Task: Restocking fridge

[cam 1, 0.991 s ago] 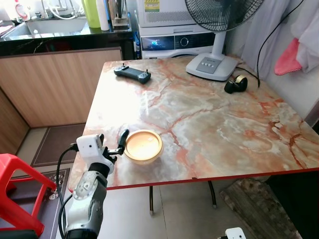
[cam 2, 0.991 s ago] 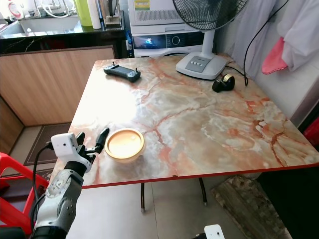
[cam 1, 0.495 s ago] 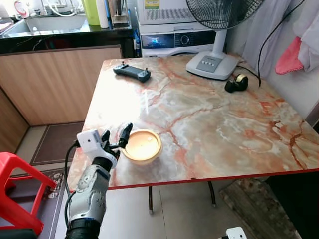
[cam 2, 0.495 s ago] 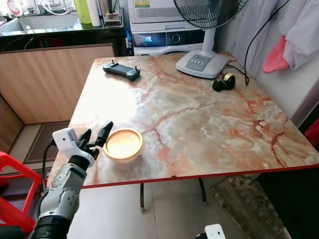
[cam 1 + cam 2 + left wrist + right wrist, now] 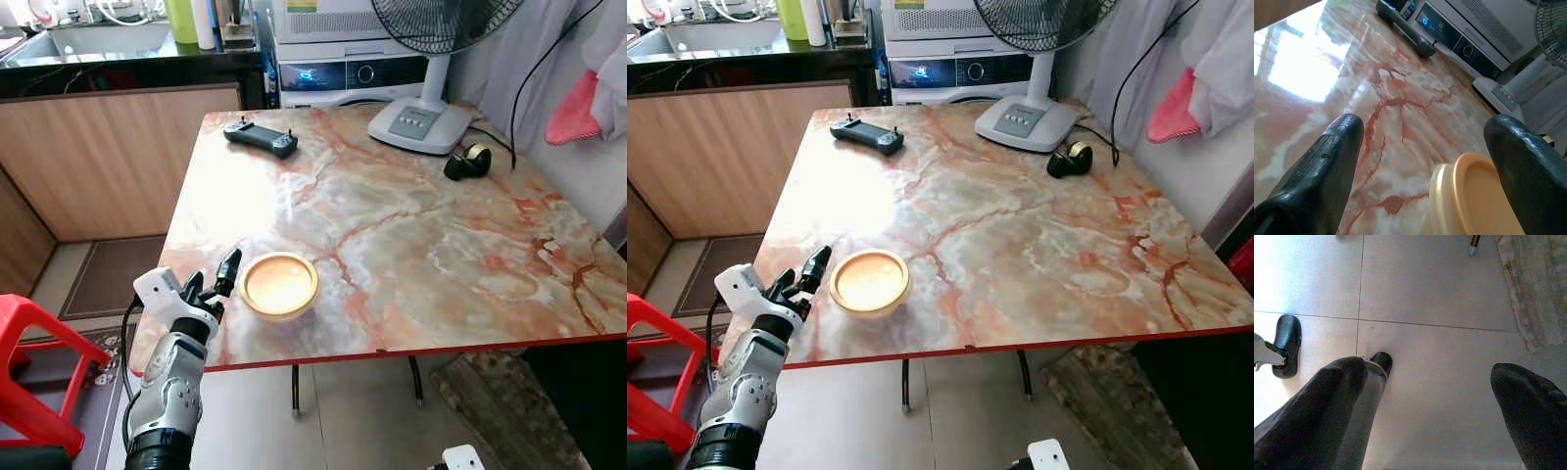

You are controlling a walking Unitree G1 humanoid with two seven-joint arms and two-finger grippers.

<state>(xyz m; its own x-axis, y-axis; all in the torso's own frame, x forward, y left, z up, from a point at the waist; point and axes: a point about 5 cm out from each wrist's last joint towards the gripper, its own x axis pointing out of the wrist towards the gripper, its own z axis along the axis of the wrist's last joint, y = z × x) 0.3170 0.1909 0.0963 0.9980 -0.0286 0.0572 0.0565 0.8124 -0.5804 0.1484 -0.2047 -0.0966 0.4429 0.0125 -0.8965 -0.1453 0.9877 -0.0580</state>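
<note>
Left gripper (image 5: pixel 211 284) at the near left corner of the marble-patterned table with red edge (image 5: pixel 441 255), its two black fingers (image 5: pixel 1332 161) spread apart; the round cream container with orange lid (image 5: pixel 279 285) stands on the table just beside the fingertips, apart from them, toward the table's middle; in the left wrist view the container (image 5: pixel 1469 196) sits between the finger lines, nearer one finger, neither touching it. Right gripper (image 5: pixel 1435 396) hangs over the pale tiled floor (image 5: pixel 1440 293), fingers spread, nothing between them. Farther back on the table: a dark grey handheld controller (image 5: pixel 260 138), a white fan base with buttons (image 5: pixel 419 123), a black roll of tape (image 5: pixel 467 163). White appliance with a lit display (image 5: pixel 343 73) behind the table; its yellow label is too small to read. Red plastic stool (image 5: pixel 34 372) on the floor at the robot's left.
</note>
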